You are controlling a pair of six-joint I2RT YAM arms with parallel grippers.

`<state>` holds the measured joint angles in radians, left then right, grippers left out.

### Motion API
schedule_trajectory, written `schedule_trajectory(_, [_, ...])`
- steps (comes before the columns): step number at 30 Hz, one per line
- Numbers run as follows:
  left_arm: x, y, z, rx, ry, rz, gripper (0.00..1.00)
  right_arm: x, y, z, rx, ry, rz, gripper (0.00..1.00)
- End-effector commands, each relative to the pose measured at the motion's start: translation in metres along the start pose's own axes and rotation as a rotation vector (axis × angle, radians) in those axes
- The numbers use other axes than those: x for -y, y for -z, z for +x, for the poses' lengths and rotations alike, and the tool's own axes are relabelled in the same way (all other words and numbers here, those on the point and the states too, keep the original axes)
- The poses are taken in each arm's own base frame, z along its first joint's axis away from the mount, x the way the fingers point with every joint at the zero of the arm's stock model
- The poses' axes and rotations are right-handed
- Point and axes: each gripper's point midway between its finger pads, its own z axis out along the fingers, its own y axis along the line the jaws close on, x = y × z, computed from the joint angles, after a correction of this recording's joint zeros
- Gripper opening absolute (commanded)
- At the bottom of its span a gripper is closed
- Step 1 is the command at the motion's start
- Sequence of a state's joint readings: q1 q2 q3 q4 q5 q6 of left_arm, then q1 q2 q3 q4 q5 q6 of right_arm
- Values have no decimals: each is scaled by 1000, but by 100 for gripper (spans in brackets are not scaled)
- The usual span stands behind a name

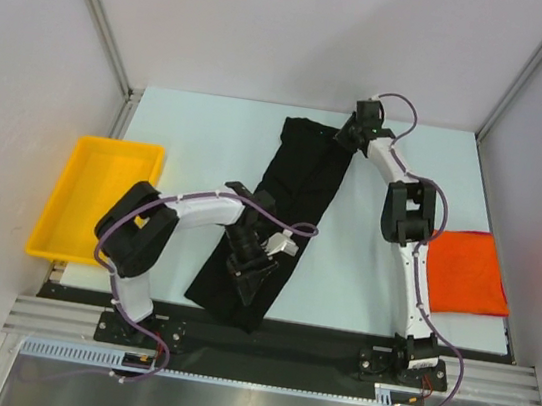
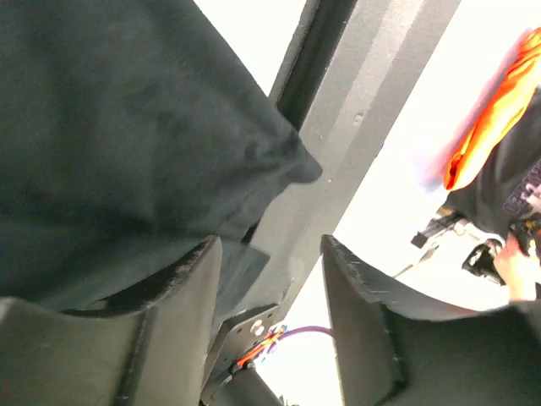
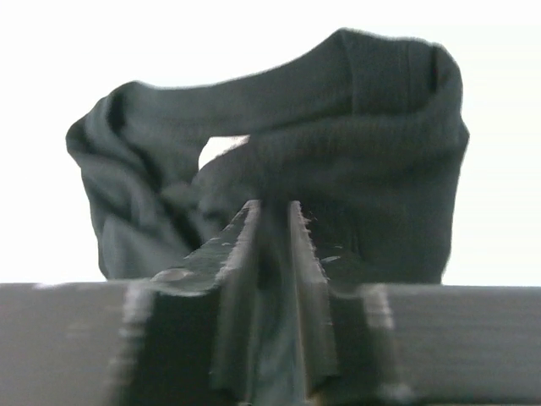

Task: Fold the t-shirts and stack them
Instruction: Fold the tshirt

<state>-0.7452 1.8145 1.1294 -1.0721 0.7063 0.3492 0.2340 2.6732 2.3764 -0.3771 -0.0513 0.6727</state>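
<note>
The black t-shirt [image 1: 299, 182] lies as a long folded strip running from the table's far middle to its near edge. My right gripper [image 1: 347, 133] is slightly open at the strip's far right corner; in the right wrist view the jaws [image 3: 272, 207] stand a little apart over bunched black cloth [image 3: 355, 127]. My left gripper [image 1: 248, 268] hovers over the strip's near end, open; in the left wrist view [image 2: 270, 254] nothing is between the fingers and the black cloth [image 2: 127, 127] lies beside the left finger. An orange-red t-shirt [image 1: 463, 271] lies folded at the right edge, and also shows in the left wrist view [image 2: 490, 127].
A yellow plastic tray [image 1: 67, 215] sits off the table's left side. The black front rail [image 1: 312, 345] runs along the near edge by the arm bases. Grey walls close in the table at the back and sides.
</note>
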Motion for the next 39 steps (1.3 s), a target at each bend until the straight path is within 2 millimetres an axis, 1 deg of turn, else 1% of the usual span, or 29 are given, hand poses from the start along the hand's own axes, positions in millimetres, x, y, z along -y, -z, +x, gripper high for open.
schedule_trajectory(1, [19,40,-15,148,-73,23,62,-48,70,-66,115,23,-110,28])
schedule_trajectory(2, [16,49,-16,177,-75,11,63,-55,90,-83,152,16,-121,30])
schedule_trajectory(3, [21,61,-18,224,-106,-8,64,-53,99,-91,169,3,-116,31])
schedule_trajectory(4, [23,69,-21,263,-119,-10,64,-32,99,-89,157,-18,-80,34])
schedule_trajectory(5, [18,80,-22,311,-102,-21,64,-27,104,-95,173,-28,-69,34])
schedule_trajectory(6, [19,90,-23,367,-107,-45,64,-25,114,-101,189,-42,-60,35])
schedule_trajectory(7, [7,95,-20,382,-82,-108,64,-9,111,-95,176,-59,-23,35])
schedule_trajectory(8, [-11,102,-15,400,-37,-184,64,7,110,-96,179,-82,15,35])
schedule_trajectory(10, [-44,98,-4,406,53,-316,61,27,99,-83,149,-124,55,36])
schedule_trajectory(11, [-62,103,5,379,92,-409,60,36,95,-82,142,-142,66,36])
schedule_trajectory(12, [-68,102,6,379,102,-421,58,47,82,-71,114,-182,84,36])
schedule_trajectory(14, [-72,93,7,351,131,-385,57,49,70,-64,81,-231,55,39])
schedule_trajectory(15, [-74,89,7,340,149,-375,57,54,63,-63,68,-266,51,40])
schedule_trajectory(16, [-77,83,8,317,168,-358,58,60,51,-53,35,-314,41,42])
schedule_trajectory(17, [-79,78,7,318,172,-339,59,58,47,-57,39,-336,24,43])
schedule_trajectory(20, [-84,67,6,305,220,-302,59,60,27,-41,-4,-360,21,44])
schedule_trajectory(22, [-92,67,6,303,245,-315,59,53,21,-37,-15,-364,0,44])
schedule_trajectory(25, [-98,66,6,316,294,-281,59,52,8,-27,-28,-397,-10,43])
schedule_trajectory(27, [-100,61,8,300,309,-263,58,55,-2,-19,-39,-431,-11,41])
schedule_trajectory(28, [-101,58,8,298,313,-251,57,49,-4,-24,-30,-436,-29,37])
schedule_trajectory(29, [-101,56,7,295,318,-239,56,48,-7,-22,-38,-446,-34,35])
schedule_trajectory(30, [-102,54,6,293,322,-229,54,52,-17,-12,-57,-456,-24,30])
schedule_trajectory(31, [-102,49,5,287,327,-201,52,46,-19,-20,-45,-460,-41,17])
schedule_trajectory(33, [-99,49,-1,291,325,-167,43,37,-23,-21,-47,-499,-79,3])
schedule_trajectory(34, [-99,45,-3,283,333,-136,39,25,-23,-34,-10,-504,-140,0])
schedule_trajectory(35, [-96,45,-8,293,327,-106,31,20,-24,-36,6,-513,-159,0])
schedule_trajectory(36, [-96,46,-14,306,320,-91,28,16,-25,-41,28,-531,-174,0])
schedule_trajectory(38, [-93,45,-22,321,320,-45,19,-2,-24,-63,101,-558,-244,0])
schedule_trajectory(39, [-94,45,-27,336,317,-38,17,-11,-24,-66,118,-556,-265,0])
